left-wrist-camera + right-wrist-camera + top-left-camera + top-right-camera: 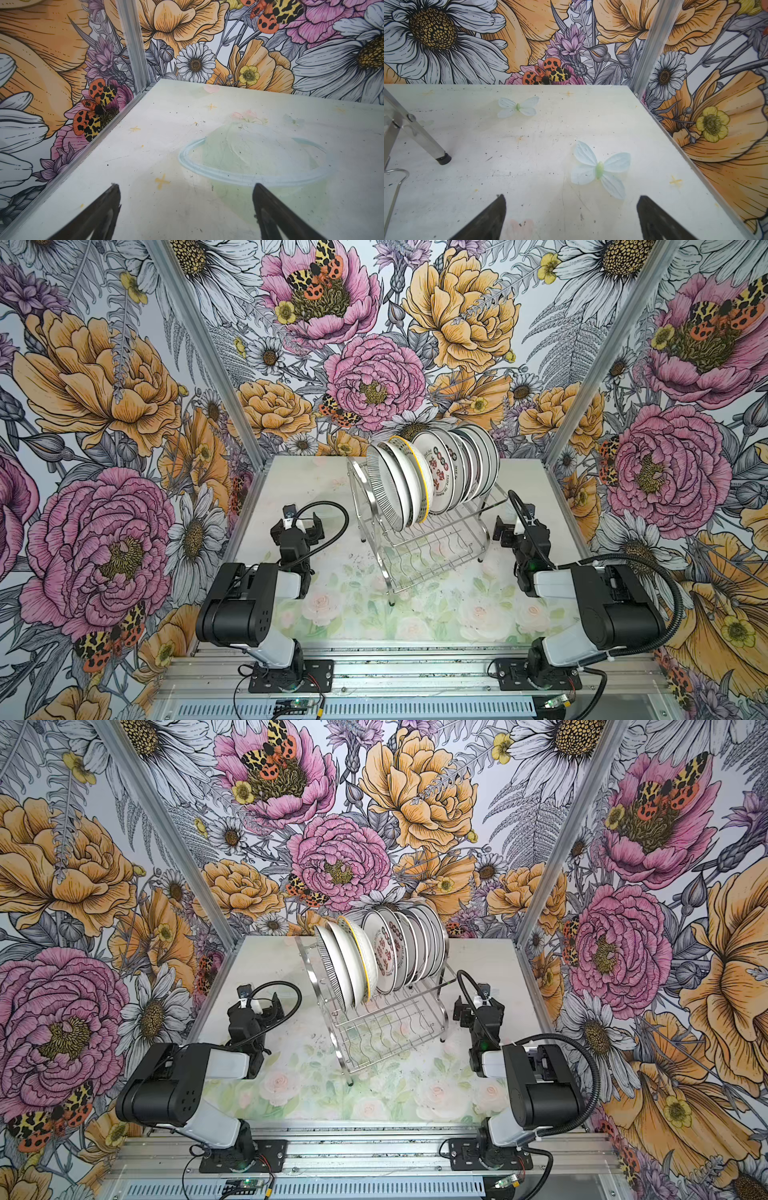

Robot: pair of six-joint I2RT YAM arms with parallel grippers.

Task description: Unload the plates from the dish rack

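Observation:
The dish rack [430, 549] [384, 1029], shiny steel wire, stands at the middle back of the table, turned at an angle. Several white plates [441, 472] [387, 952] stand on edge in its upper tier; the lower tier holds nothing. My left gripper [297, 520] [257, 1006] [186, 185] hovers open over bare table left of the rack, nothing between its fingers. My right gripper [517, 524] [478, 1007] [571, 196] is open and holds nothing just right of the rack. One rack leg [428, 145] shows in the right wrist view.
The table [307, 481] [266, 961] has a pale mat with printed roses and butterflies. Floral walls close it in on three sides, with aluminium posts [245, 423] [559, 435] at the back corners. Black cables loop above both wrists.

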